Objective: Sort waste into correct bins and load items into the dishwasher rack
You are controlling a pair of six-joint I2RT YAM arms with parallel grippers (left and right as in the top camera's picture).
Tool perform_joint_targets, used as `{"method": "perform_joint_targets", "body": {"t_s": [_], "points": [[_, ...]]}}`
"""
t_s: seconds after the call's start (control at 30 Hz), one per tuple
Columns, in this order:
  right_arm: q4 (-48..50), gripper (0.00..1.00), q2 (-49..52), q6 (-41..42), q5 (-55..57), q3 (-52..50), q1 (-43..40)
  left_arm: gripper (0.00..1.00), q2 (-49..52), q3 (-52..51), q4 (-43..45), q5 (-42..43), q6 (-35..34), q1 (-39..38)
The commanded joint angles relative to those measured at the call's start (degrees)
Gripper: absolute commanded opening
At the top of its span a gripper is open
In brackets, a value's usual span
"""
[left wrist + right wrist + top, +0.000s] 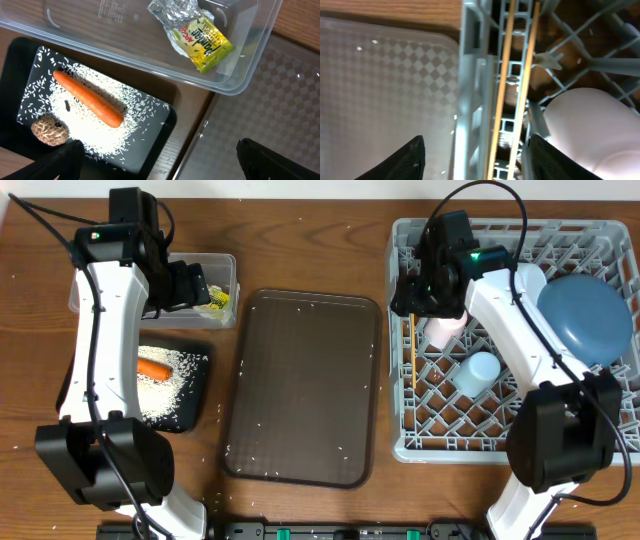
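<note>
Chopsticks (501, 100) lie in the rack (470, 75) under the parted right claw (479, 157).

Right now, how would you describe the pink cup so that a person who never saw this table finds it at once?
Look at the grey dishwasher rack on the right side of the table. Two wooden chopsticks lie along its left wall, and the pink cup sits just beside them. Its neighbour, the light blue cup, is similar in size, so the pale pink colour sets it apart.
</note>
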Motion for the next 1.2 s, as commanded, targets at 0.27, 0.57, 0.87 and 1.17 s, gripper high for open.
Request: {"method": "perform_joint_targets", "body": {"t_s": [0.27, 0.57, 0.87, 1.17], "points": [[-4.0, 0.99, -20.4, -7.3, -1.2, 4.2, -0.5, 0.98, 0.3, -0.5, -0.2, 0.7, -0.3, 0.1], [-6.7, 0.99, -31.4, -7.3, -1.2, 4.2, -0.2, 0.98, 0.3, -0.5, -0.2, 0.7, -0.3, 0.1], [-11.5, 0.99, -33.3, -8.3, 7.7, 4.0, -0.3, 0.98, 0.3, -0.5, -0.2, 0.7, -0.3, 0.1], [1.8, 0.99, -41.6, -11.8, 13.4, -9.6, -1.7, 0.98, 0.3, -0.5, -0.2, 0.7, -0.3, 0.1]]}}
